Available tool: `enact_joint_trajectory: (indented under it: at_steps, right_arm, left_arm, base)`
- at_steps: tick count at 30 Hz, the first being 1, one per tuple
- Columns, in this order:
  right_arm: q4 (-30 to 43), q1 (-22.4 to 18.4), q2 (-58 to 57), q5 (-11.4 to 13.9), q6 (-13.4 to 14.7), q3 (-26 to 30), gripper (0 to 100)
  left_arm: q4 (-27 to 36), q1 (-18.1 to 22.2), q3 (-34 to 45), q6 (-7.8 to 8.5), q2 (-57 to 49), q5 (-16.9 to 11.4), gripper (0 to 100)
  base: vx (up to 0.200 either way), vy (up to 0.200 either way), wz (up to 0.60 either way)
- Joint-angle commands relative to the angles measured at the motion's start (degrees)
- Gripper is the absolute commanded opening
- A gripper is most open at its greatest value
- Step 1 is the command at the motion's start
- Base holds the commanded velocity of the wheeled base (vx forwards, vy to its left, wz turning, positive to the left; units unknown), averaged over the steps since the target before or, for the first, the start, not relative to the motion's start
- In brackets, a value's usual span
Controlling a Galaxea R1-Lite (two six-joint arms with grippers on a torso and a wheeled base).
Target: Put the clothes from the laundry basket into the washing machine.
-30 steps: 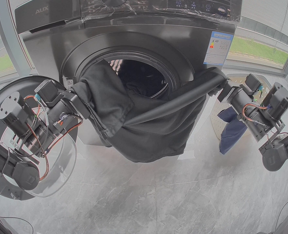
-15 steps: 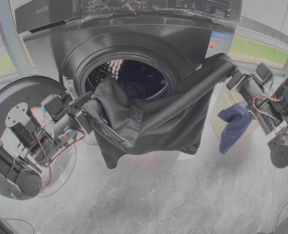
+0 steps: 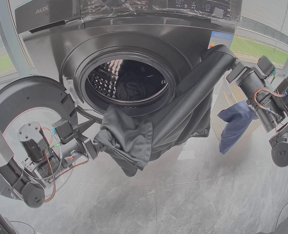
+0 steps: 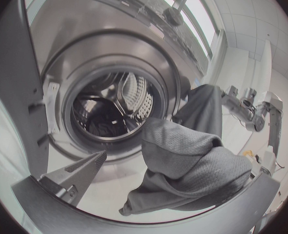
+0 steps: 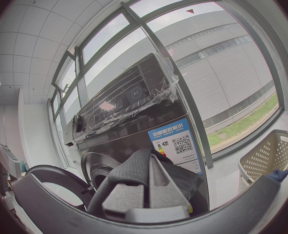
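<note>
The dark grey garment [image 3: 183,108] was found stretched between the two hands in front of the washing machine [image 3: 134,33], sagging below the drum opening [image 3: 127,82] and wholly outside it. The right hand [image 3: 232,71] was seen with its fingers together, clamped on one bunched end of the cloth, held up beside the machine's front. The left hand [image 3: 95,133] was seen with its fingers apart: one finger was bare, and the other was covered by the cloth, which was judged to be hung over it rather than pinched. The garment was judged to be light, limp, fine-meshed and not fragile; it would fold and trail freely, could slip off a bare finger, and could catch on the door rim. A hold was best taken on a gathered fold or hem, not on a single flat layer. One grey garment was counted in hand, and one blue garment [image 3: 234,124] was counted hanging over the rim of the one laundry basket [image 3: 228,96]. Dark clothing [image 3: 134,86] lay in the drum; its number could not be told. One door [image 3: 24,98] stood open.
</note>
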Motion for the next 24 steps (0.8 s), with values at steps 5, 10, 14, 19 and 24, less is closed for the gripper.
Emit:
enact_joint_trajectory:
  at_steps: [5,10,14,19,24]
  right_arm:
    - [-0.1,0.3,-0.1,0.0,0.2,-0.7,0]
    - [-0.1,0.6,0.0,0.0,0.2,-0.5,0]
    - [-0.1,1.8,-0.2,0.0,0.2,-0.3,0]
    - [-0.7,4.6,-0.1,0.0,0.2,-0.1,0]
    - [-0.8,6.2,-0.1,0.0,0.2,0.0,0]
  left_arm:
    - [-0.1,-0.4,10.1,7.10,7.1,-5.2,100]
    - [-0.1,-0.5,14.3,14.13,11.6,-6.6,100]
    - [-0.2,-1.3,15.0,15.98,14.0,-7.2,100]
    - [-0.2,-3.3,16.3,16.33,16.3,-7.3,100]
    - [-0.2,-4.2,15.8,16.51,16.6,-7.2,100]
  base:
    - [0.000,0.000,0.00]
    - [0.000,0.000,0.00]
    - [0.000,0.000,0.00]
    - [0.000,0.000,0.00]
    - [0.000,0.000,0.00]
